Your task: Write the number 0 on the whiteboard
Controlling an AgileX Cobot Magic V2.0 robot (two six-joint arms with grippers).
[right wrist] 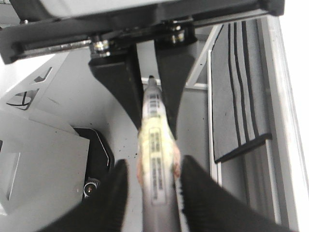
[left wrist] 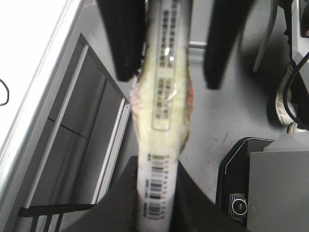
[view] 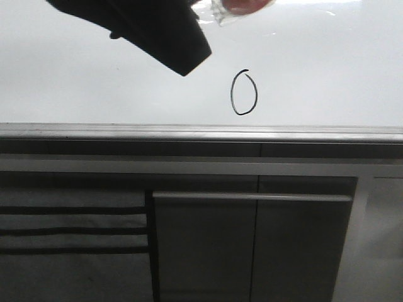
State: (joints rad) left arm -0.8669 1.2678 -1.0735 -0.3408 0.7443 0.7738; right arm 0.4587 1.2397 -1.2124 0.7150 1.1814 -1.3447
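Observation:
The number 0 [view: 244, 93] is a thin black oval on the whiteboard [view: 327, 69], above its grey edge strip [view: 201, 132]. The marker [left wrist: 161, 96], with a barcode label and tape round its middle, is held up in the air. My left gripper [left wrist: 157, 166] is shut on the barcode end. My right gripper [right wrist: 153, 162] is open, its fingers [right wrist: 116, 193] on either side of the marker [right wrist: 155, 145] with a gap. The right wrist view also shows the left gripper [right wrist: 154, 126]. In the front view a black gripper part [view: 145, 31] and a taped bit of the marker [view: 242, 9] hang over the board.
Grey cabinet fronts with a long handle [view: 252, 197] stand below the board. A dark panel with black stripes [view: 69, 229] is at the left. A black base with a round socket [left wrist: 239, 205] and cables [left wrist: 289, 96] lie on the grey floor.

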